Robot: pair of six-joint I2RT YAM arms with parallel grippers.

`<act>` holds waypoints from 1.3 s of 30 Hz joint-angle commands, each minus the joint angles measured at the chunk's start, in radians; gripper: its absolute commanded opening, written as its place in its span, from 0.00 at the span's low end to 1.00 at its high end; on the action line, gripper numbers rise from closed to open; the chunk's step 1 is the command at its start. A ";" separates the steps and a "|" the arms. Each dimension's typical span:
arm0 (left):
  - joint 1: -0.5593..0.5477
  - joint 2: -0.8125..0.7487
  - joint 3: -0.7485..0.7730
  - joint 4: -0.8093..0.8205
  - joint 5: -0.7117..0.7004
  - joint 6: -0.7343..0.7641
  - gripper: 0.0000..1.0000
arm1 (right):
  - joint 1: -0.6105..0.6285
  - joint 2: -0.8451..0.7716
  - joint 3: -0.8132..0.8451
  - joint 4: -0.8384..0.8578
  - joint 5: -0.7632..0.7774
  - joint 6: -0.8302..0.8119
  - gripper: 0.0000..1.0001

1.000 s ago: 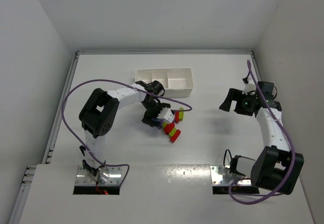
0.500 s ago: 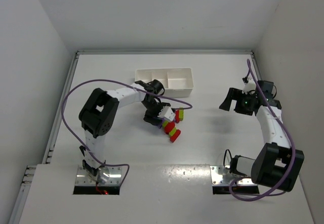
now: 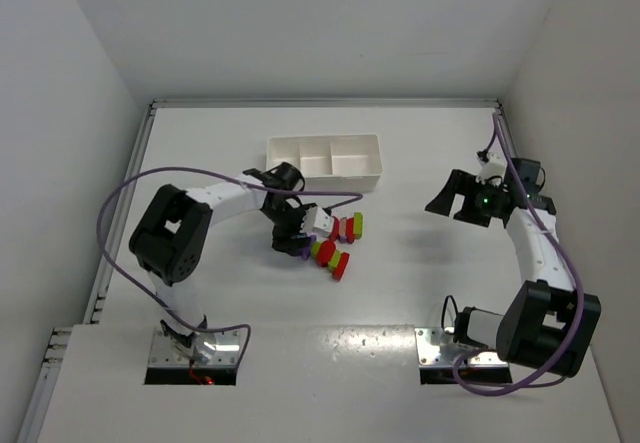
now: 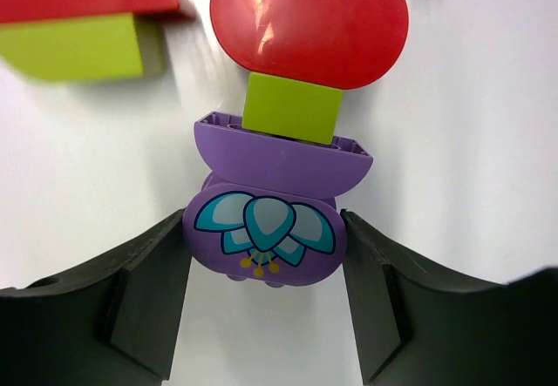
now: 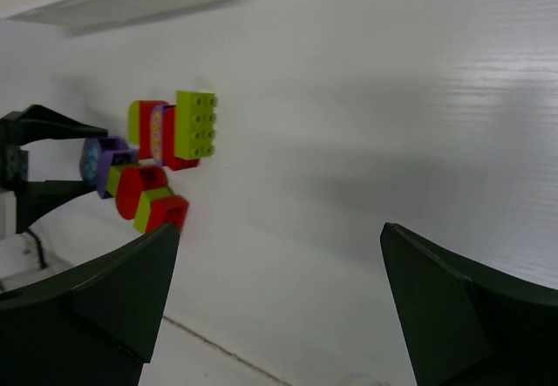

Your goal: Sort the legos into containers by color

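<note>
Bright, even overhead light. Glare streaks the bench (image 3: 340, 348) near the arm bases and sheens the red lego (image 4: 309, 24). Shadows soft; right claw (image 5: 281, 227) edges blurred.

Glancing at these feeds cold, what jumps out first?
The left hand grips a flower-printed purple lego at mid-table, stuck to a yellow-green lego and a round red lego. Behind them the white tray shows no legos yet; the right hand hangs open at far right.

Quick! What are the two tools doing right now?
Left tool: closed on the purple lego.
Right tool: open, holding nothing.
</note>
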 commanded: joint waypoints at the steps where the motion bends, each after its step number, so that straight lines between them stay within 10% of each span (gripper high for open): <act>1: 0.010 -0.154 -0.081 0.098 0.049 -0.185 0.21 | 0.007 0.008 -0.007 0.063 -0.196 0.126 0.99; 16: -0.185 -0.369 -0.152 0.273 0.010 -0.305 0.18 | 0.194 0.179 0.068 0.178 -0.544 0.143 0.92; 27: -0.265 -0.328 -0.078 0.322 -0.002 -0.260 0.15 | 0.378 0.319 0.204 -0.039 -0.563 -0.092 0.69; 39: -0.274 -0.357 -0.098 0.407 -0.036 -0.271 0.13 | 0.489 0.397 0.264 -0.050 -0.632 -0.092 0.65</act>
